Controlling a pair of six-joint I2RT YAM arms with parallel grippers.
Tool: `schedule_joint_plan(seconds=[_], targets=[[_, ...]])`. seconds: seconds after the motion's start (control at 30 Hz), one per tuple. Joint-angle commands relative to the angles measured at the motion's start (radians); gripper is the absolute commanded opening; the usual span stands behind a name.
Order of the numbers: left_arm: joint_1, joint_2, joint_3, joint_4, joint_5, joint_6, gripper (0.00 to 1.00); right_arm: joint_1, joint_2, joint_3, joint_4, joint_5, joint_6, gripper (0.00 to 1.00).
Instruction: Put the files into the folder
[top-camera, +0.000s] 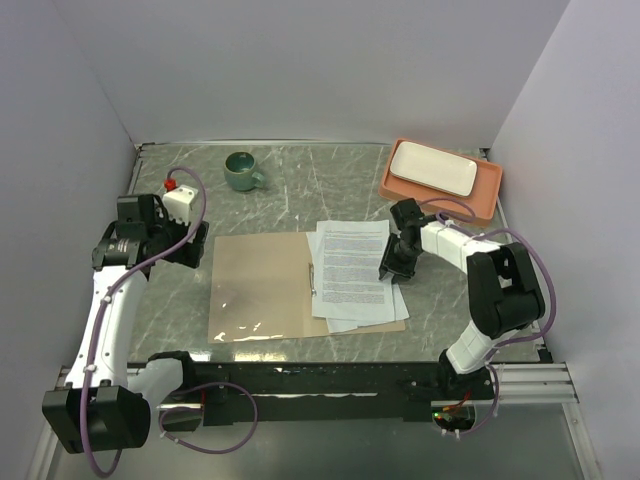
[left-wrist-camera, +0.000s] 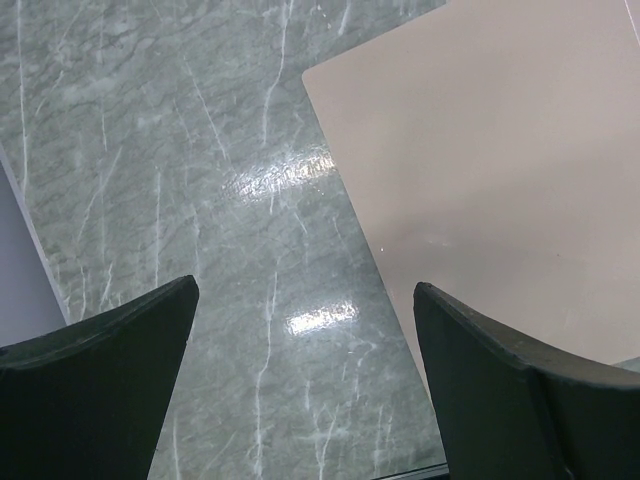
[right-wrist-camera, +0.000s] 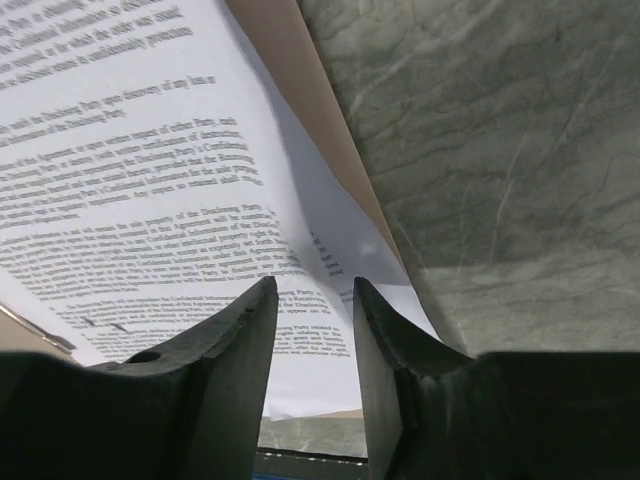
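Watching this one, my worry is the right gripper. It sits at the right edge of the files, jaws narrowed but with a gap showing, and no sheet looks clamped from where I stand. If it nips just the top sheet it'll probably drag that one alone, or buckle it, since the edge there arches up off the pile. The left gripper hangs wide open over the marble just left of the folder's far left corner, holding nothing, so nothing pins the folder if the paper tugs it. Files look like thin white printed sheets, loosely fanned, lying on the folder's right half in the middle of the tabletop, with corners poking past its near and right edges. Shut it like that and I reckon those corners crease.
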Motion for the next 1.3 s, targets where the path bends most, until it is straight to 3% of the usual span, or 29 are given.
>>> schedule_joint_plan(seconds=[0.0, 0.17, 0.3, 0.4, 0.43, 0.77, 1.27], targets=[[-0.003, -0.025, 0.05, 0.0, -0.002, 0.002, 0.96, 0.018, -0.013, -0.03, 0.02, 0.001, 0.004, 0.42], [-0.003, -0.02, 0.07, -0.017, 0.009, 0.004, 0.96, 0.053, -0.01, -0.044, 0.026, 0.018, 0.005, 0.4], [-0.003, -0.011, 0.08, -0.019, 0.009, -0.001, 0.96, 0.096, -0.015, -0.054, 0.035, 0.033, 0.016, 0.3], [-0.003, -0.01, 0.075, -0.017, 0.007, -0.001, 0.96, 0.124, -0.033, -0.061, 0.036, 0.041, 0.034, 0.12], [-0.003, -0.011, 0.07, -0.017, 0.007, -0.002, 0.96, 0.13, -0.048, -0.062, 0.032, 0.043, 0.038, 0.0], [-0.003, -0.014, 0.052, 0.0, -0.001, -0.001, 0.96, 0.191, -0.213, 0.007, -0.052, 0.058, 0.047, 0.0], [-0.003, -0.024, 0.03, 0.003, 0.004, -0.01, 0.96, 0.291, -0.265, 0.339, -0.245, 0.036, -0.005, 0.0]])
